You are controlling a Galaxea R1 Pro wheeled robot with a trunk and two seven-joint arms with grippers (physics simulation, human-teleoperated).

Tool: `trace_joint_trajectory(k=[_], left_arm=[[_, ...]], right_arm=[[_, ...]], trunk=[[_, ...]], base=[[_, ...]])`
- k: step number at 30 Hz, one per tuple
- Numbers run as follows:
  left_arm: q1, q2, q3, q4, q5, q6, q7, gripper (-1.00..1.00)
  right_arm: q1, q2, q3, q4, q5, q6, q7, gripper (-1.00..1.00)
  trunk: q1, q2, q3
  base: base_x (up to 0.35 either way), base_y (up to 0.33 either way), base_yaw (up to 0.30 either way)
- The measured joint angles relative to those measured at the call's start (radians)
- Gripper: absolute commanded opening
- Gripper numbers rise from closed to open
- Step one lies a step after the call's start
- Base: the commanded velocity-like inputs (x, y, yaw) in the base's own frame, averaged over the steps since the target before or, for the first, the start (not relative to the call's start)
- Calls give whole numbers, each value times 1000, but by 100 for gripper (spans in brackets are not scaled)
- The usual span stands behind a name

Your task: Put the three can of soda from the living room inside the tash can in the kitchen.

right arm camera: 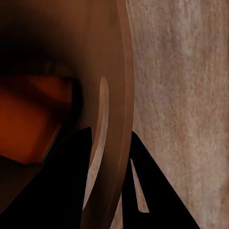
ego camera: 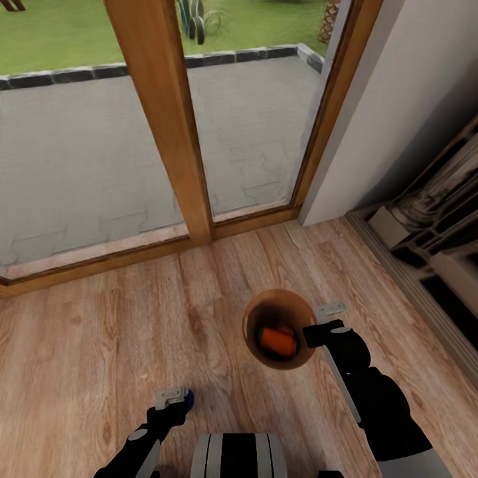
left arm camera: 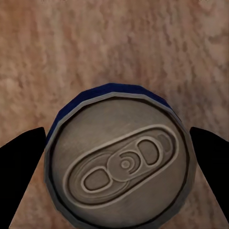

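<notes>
head view: the trash can (ego camera: 251, 323) is held over the wood floor (ego camera: 99, 345) by the right gripper (ego camera: 317, 323), whose fingers are pinched on its rim, one inside (right arm camera: 57, 186) and one outside. an orange soda can (ego camera: 277, 340) is seen lying inside the bin. the blue soda can (left arm camera: 119, 157) is clamped between the left gripper (ego camera: 174, 398) fingers, near the glass door (ego camera: 159, 119).

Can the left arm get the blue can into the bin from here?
Probably yes. The left gripper holds the blue soda can; the bin, clamped by the right gripper, hangs close beside it, mouth open, an orange can inside, room left.
</notes>
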Motion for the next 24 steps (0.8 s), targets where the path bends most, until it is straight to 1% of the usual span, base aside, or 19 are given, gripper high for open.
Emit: trace_joint_trajectory(k=[17, 20, 22, 24], left_arm=[[0, 0, 1, 1, -2, 0, 1, -100], [0, 0, -4, 1, -2, 0, 1, -100], [0, 0, -19, 1, -2, 0, 1, -100], [0, 0, -24, 0, -2, 0, 1, -100]], right_arm=[[0, 0, 0, 0, 0, -1, 0, -100], [0, 0, 0, -1, 0, -1, 0, -100], [0, 0, 0, 0, 0, -1, 0, -100], [0, 0, 0, 0, 0, -1, 0, -100]], trunk=[[-65, 119, 53], [-77, 140, 63], [-84, 154, 69], [-92, 168, 75]], base=[[0, 0, 0], [0, 0, 0], [0, 0, 0], [0, 0, 0]])
